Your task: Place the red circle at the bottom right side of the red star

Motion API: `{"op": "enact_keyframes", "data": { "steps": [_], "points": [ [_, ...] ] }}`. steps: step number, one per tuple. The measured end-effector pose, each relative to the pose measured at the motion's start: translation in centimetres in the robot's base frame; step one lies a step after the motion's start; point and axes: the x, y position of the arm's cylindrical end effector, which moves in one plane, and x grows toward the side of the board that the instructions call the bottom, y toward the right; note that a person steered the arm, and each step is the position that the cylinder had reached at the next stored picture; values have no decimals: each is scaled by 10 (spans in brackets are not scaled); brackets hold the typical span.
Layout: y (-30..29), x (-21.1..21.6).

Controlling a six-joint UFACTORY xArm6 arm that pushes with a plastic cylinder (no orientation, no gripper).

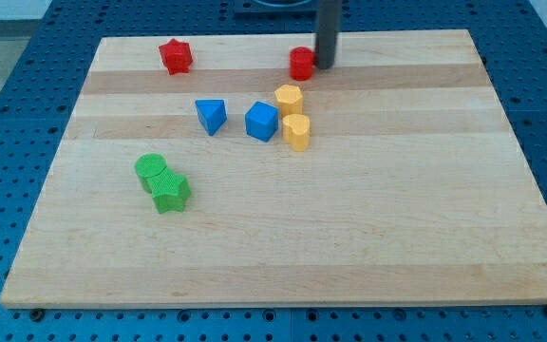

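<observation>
The red circle (301, 64) sits near the view's top, right of centre on the wooden board (349, 247). The red star (175, 56) lies well to its left, near the board's top edge. My tip (325, 66) is the lower end of the dark rod and stands right against the red circle's right side.
A blue triangle (211, 116) and a blue cube (262, 122) lie below the red pair. A yellow block (289, 99) and a yellow heart (296, 132) sit right of the cube. A green circle (150, 170) and a green star (170, 192) touch at the left.
</observation>
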Motion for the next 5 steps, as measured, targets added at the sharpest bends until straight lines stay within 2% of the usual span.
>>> {"op": "enact_keyframes", "data": {
  "steps": [1,2,3,4,5],
  "points": [
    [-70,0],
    [-71,0],
    [-27,6],
    [-31,26],
    [-79,32]
  ]
}}
